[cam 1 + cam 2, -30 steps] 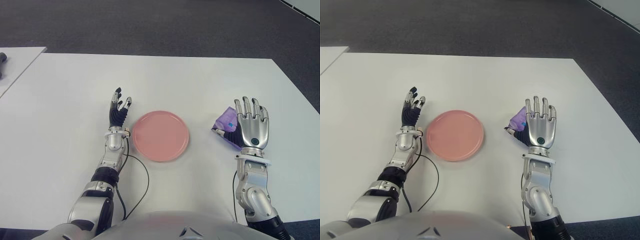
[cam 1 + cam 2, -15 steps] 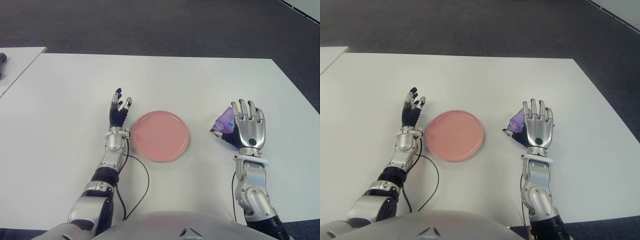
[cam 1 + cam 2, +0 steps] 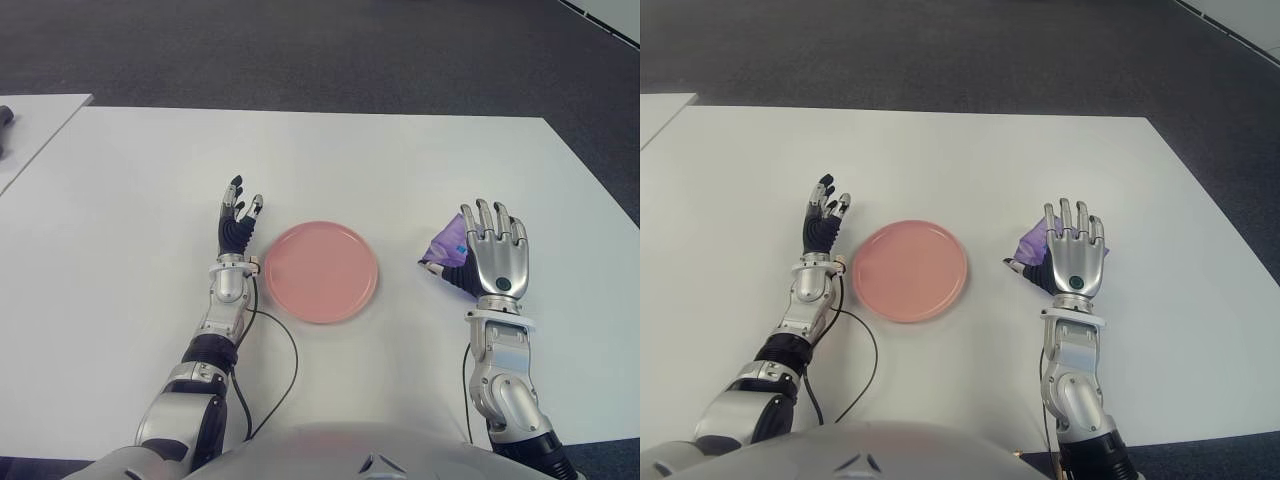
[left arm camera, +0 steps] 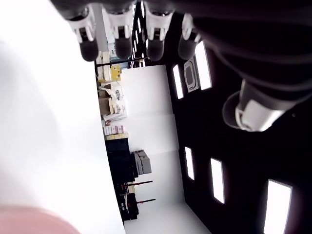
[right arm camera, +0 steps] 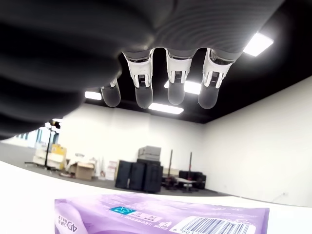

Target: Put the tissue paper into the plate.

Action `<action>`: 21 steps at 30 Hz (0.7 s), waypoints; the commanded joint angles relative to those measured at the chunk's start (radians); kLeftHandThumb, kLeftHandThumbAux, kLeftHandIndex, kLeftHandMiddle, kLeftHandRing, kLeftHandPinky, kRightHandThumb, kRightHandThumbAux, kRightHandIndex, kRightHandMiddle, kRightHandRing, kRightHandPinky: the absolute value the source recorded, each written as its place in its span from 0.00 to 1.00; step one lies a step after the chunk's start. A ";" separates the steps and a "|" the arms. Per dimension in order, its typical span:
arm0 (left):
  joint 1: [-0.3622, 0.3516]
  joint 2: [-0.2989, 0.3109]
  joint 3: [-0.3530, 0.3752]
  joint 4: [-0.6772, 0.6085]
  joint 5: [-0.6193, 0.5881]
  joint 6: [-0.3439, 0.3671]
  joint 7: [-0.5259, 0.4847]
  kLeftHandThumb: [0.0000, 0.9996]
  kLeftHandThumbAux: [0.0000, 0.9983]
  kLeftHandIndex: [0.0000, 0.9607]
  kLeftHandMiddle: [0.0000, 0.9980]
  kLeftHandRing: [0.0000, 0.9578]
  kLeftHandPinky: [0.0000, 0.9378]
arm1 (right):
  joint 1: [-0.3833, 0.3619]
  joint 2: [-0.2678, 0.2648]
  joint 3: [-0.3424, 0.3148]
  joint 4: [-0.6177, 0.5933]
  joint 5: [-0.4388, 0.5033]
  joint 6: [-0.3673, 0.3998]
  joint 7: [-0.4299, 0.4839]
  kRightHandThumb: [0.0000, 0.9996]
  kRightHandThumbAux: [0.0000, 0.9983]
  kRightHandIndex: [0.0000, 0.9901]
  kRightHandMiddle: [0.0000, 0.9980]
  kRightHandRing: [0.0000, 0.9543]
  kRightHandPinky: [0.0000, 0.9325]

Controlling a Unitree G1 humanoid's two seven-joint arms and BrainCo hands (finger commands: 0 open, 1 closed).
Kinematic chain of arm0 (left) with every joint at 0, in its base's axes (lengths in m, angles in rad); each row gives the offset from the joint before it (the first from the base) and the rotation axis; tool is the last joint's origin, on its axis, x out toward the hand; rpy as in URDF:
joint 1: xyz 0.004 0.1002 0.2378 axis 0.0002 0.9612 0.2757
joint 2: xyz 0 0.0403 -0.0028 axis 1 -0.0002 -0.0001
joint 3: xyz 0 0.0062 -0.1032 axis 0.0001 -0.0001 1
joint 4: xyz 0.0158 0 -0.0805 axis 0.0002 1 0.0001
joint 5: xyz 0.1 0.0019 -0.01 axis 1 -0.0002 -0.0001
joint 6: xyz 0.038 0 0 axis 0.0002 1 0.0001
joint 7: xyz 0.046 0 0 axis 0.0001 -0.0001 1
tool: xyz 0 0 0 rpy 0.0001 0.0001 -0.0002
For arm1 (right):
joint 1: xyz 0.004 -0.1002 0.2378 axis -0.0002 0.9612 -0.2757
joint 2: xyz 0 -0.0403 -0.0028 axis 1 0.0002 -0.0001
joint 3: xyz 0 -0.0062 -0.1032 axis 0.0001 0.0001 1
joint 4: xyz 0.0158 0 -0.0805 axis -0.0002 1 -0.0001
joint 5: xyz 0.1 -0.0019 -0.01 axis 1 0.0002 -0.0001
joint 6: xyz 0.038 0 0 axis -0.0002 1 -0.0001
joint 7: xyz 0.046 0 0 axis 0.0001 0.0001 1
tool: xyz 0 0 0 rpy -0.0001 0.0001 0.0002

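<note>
A purple tissue pack lies on the white table, right of the pink plate. My right hand hovers flat over the pack's right part, fingers spread and straight, holding nothing; the pack shows below the fingertips in the right wrist view as the tissue pack. My left hand shows just left of the plate with fingers extended. The plate holds nothing.
A second white table stands at the far left with a gap between. Dark carpet lies beyond the table's far edge. A black cable trails from my left forearm near the plate's front.
My right hand has barely moved over the tissue pack. Left hand and plate have not moved.
</note>
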 commanded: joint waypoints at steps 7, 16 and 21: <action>0.007 0.007 0.006 0.009 0.002 0.018 0.003 0.03 0.47 0.00 0.00 0.00 0.00 | 0.002 0.010 -0.002 0.010 0.004 -0.010 0.013 0.17 0.36 0.00 0.00 0.00 0.00; 0.009 0.011 0.007 0.010 0.001 0.009 0.001 0.01 0.48 0.00 0.00 0.00 0.00 | 0.002 0.014 0.001 0.010 -0.001 -0.009 0.013 0.17 0.36 0.00 0.00 0.00 0.00; 0.011 0.013 0.006 0.009 0.002 0.005 0.001 0.01 0.49 0.00 0.00 0.00 0.00 | 0.003 0.017 0.003 0.009 -0.005 -0.008 0.014 0.17 0.36 0.00 0.00 0.00 0.00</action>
